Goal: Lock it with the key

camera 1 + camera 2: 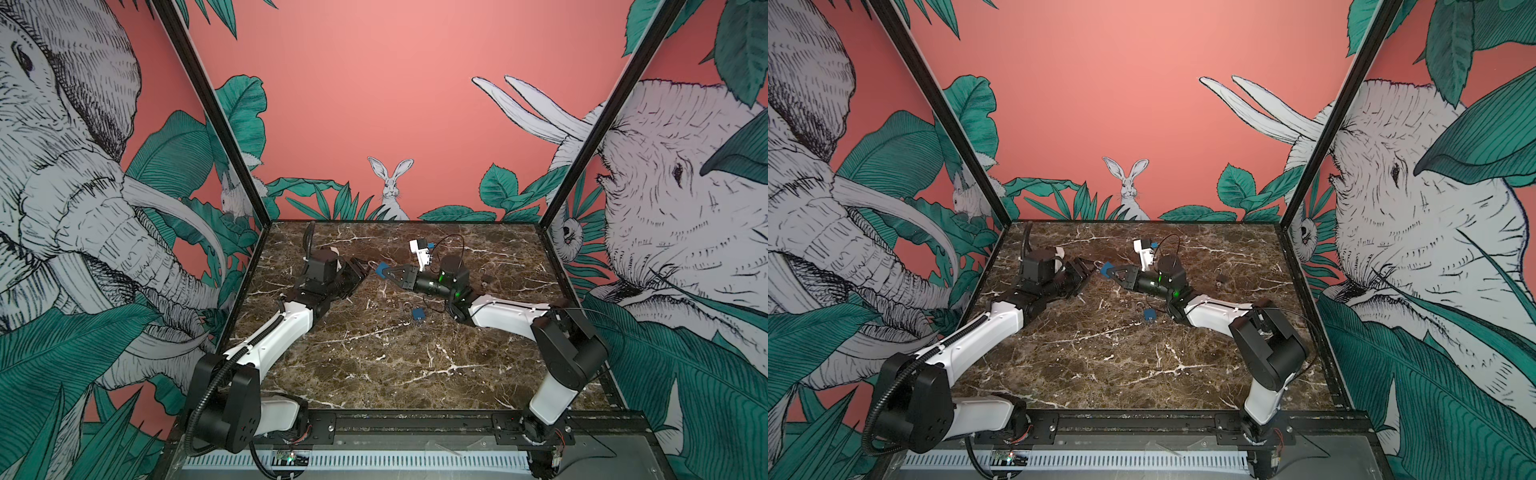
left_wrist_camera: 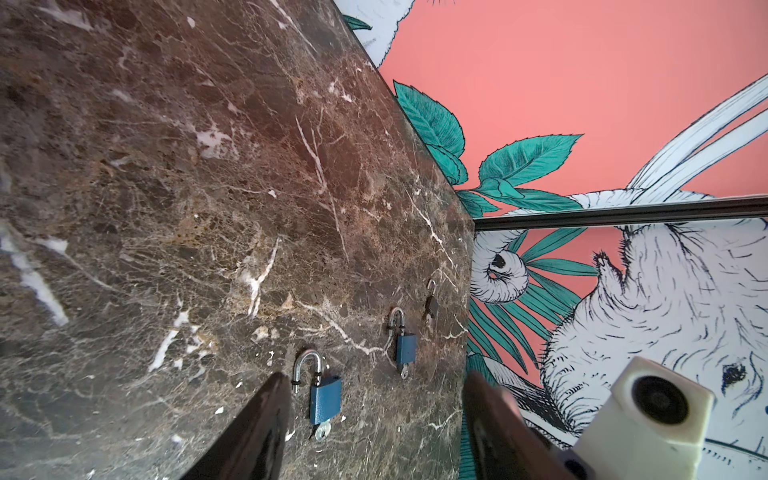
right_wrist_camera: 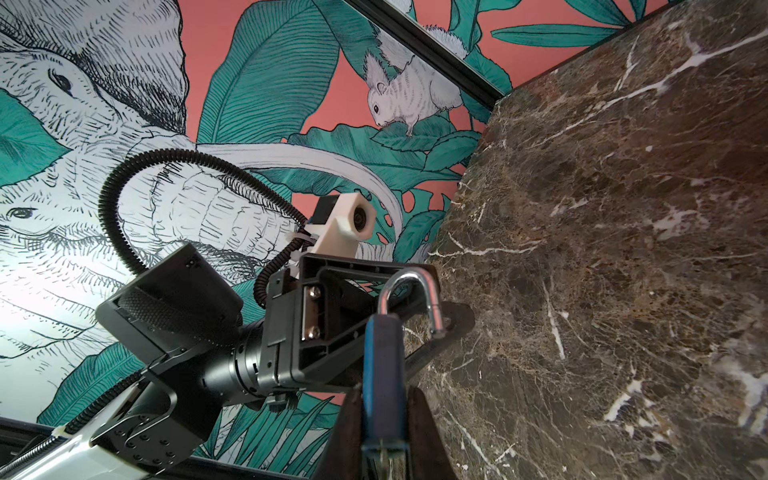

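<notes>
My right gripper (image 1: 380, 271) (image 3: 384, 392) is shut on the body of a blue padlock (image 1: 380, 268) (image 1: 1106, 267) (image 3: 384, 353), held above the table's middle back. Its steel shackle (image 3: 411, 286) stands open with one leg free, and points at my left gripper (image 1: 365, 270) (image 1: 1090, 266). The left gripper (image 2: 376, 376) is open and empty, its tips just short of the shackle. The held padlock's key end is blurred between the fingers. In the left wrist view a blue padlock (image 2: 325, 392) lies on the table with an open shackle and a key (image 2: 322, 432) in it.
A further blue padlock (image 2: 405, 347) with a key and a small dark padlock (image 2: 431, 305) (image 1: 486, 276) lie on the marble table (image 1: 374, 365). One blue padlock (image 1: 417, 312) sits under the right forearm. Printed walls close the back and both sides.
</notes>
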Controlling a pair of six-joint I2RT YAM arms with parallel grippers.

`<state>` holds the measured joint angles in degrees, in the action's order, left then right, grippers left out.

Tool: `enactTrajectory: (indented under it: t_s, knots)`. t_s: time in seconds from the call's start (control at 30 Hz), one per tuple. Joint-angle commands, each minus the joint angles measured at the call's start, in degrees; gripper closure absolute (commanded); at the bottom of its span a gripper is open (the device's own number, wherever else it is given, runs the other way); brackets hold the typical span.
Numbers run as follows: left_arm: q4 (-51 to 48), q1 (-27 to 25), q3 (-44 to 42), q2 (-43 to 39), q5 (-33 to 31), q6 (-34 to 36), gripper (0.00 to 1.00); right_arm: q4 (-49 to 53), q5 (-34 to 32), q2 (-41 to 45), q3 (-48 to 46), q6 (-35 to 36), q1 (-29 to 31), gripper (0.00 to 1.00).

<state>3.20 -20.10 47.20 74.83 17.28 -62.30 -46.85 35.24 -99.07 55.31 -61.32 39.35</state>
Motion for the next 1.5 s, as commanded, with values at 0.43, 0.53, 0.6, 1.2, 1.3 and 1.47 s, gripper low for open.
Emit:
enactTrajectory:
  t_s: [0.43,0.53,0.6,1.2,1.3,1.47]
  knots:
    - [0.6,5.6,-6.0,-10.6,4.2,1.3,0.30,3.0,2.3,-0.6,3.9,4.5,-0.1,1.00]
    - [3.6,5.5,-6.0,-10.0,5.8,1.8,0.29,2.6,4.5,-1.8,4.6,3.9,-0.1,1.00]
    - [8.5,5.6,-7.0,-9.0,7.6,1.0,0.29,2.5,6.3,-2.6,5.2,3.4,-0.1,1.00]
    - [17.2,4.1,-5.2,-1.1,12.4,-2.0,0.43,3.2,8.5,-4.5,6.8,4.2,1.0,1.00]
    - [17.1,4.1,-4.4,-0.5,13.6,-2.4,0.47,2.1,9.0,-5.9,6.8,3.8,1.1,1.00]
    - [14.1,4.1,-1.7,0.2,15.3,-1.1,0.53,0.0,9.6,-6.9,6.7,2.4,1.1,1.00]
